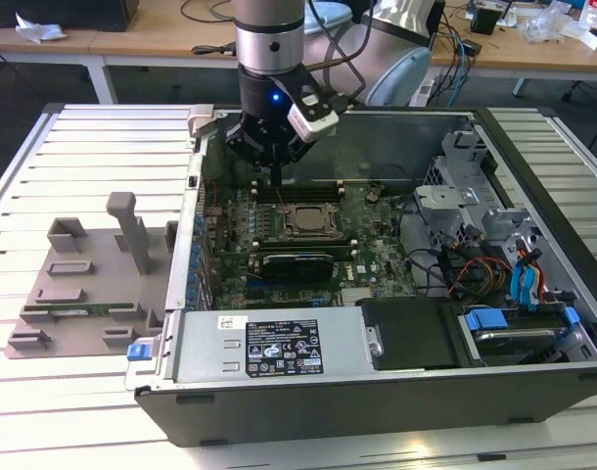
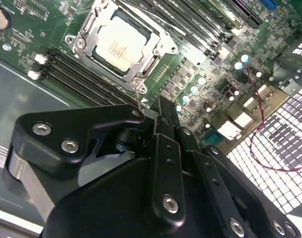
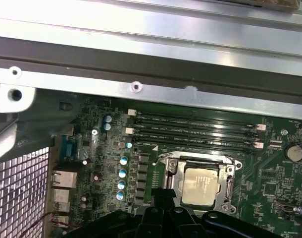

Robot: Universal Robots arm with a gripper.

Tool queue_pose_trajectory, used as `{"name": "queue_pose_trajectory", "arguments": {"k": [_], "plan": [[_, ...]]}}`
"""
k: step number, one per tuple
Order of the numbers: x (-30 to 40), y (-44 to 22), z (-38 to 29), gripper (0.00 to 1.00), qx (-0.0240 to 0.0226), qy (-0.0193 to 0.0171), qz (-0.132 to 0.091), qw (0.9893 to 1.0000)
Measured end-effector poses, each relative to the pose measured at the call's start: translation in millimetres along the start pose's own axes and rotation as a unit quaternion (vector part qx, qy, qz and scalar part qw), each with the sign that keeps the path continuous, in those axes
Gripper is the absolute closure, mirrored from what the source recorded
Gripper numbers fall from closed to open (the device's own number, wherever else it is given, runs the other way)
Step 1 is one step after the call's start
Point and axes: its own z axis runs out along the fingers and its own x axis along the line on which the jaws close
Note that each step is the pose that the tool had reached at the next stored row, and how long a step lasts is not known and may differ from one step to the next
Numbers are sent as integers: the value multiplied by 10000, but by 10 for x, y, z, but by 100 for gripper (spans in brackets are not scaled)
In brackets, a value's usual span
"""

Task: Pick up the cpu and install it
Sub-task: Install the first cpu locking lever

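cpu [image 2: 117,46] seated in socket, just beyond end effector [image 2: 161,106].

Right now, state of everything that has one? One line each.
cpu: seated in the socket, nothing gripping it.
socket: frame down, chip top exposed.
computer case: lying on its side, side panel off.
end effector: above the board beside the socket, holding nothing.
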Motion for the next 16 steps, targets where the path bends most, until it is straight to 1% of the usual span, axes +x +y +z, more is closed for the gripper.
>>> {"name": "queue_pose_trajectory", "arguments": {"k": [1, 2, 8, 13, 16], "plan": [[38, 4, 0, 89, 0, 0, 0, 10000], [58, 6, 0, 89, 0, 0, 0, 10000], [154, 17, 5, 89, 0, 0, 0, 10000], [207, 23, 10, 89, 0, -1, 0, 10000], [225, 26, 13, 89, 0, 0, 0, 10000]]}}
